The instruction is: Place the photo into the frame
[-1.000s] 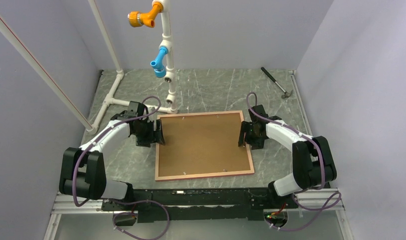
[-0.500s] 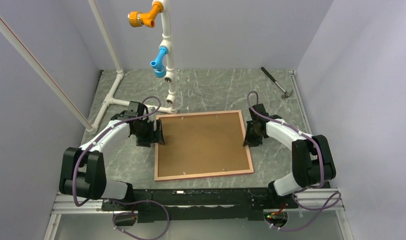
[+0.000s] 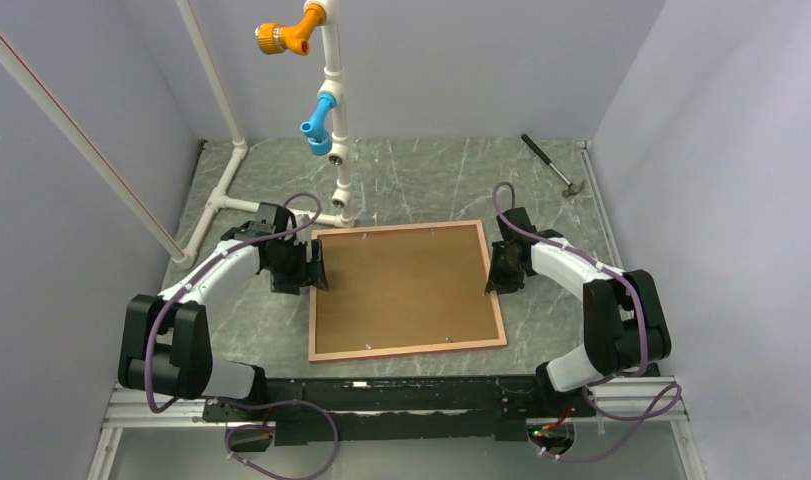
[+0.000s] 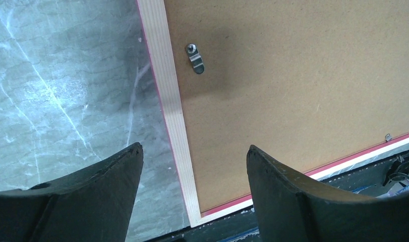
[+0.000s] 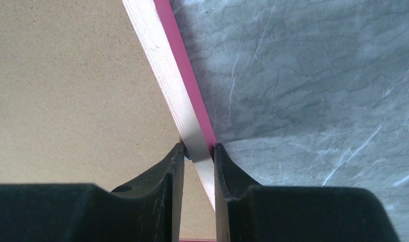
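Note:
The frame point(image 3: 411, 349) lies face down on the table, its pale wood back up, with a brown backing panel point(image 3: 406, 285) filling it. The photo is hidden. My right gripper point(image 3: 493, 270) is shut on the frame's right rail point(image 5: 157, 55); in the right wrist view point(image 5: 198, 146) the pale rail and its pink edge pass between the two fingertips. My left gripper point(image 3: 316, 268) stands open over the left rail point(image 4: 164, 80). In its own view point(image 4: 194, 147) one finger is above the table and the other above the backing panel. A metal turn clip point(image 4: 194, 58) sits near that rail.
A white pipe stand point(image 3: 336, 120) with orange and blue fittings rises just behind the frame's far left corner. A small hammer point(image 3: 551, 165) lies at the back right. The grey marbled table point(image 3: 421, 180) ends at side walls.
My right gripper has closed on the frame's right rail. The frame has shifted slightly to the left. The left arm has not moved.

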`<state>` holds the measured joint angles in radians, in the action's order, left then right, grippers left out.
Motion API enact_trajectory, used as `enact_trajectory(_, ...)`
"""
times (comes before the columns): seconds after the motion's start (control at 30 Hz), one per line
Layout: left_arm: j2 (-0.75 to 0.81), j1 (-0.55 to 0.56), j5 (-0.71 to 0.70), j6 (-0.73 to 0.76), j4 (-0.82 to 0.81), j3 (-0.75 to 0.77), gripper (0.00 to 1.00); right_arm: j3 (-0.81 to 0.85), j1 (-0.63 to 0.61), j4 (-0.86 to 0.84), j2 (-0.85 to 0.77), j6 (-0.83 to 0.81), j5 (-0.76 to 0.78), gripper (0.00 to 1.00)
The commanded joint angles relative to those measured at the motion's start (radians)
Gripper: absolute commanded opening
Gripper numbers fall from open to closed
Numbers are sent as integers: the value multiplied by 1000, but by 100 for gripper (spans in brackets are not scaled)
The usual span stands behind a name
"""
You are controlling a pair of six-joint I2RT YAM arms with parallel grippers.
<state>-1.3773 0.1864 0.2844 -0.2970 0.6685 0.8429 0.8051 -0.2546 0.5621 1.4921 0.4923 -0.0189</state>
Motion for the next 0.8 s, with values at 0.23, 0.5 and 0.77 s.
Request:
enact_trajectory(0.23,75,-4,-47,-24,-11,8,81,-28,19,-85,-108,-10,-141,93)
enact_trajectory(0.5,71,-4,-22,-160,-146,-113,82,-78,45,-133,-127,0,-270,100)
enact_trajectory(0.77,79,85,60,-283,-318,-248,81,-134,54,-156,-147,18,-356,100)
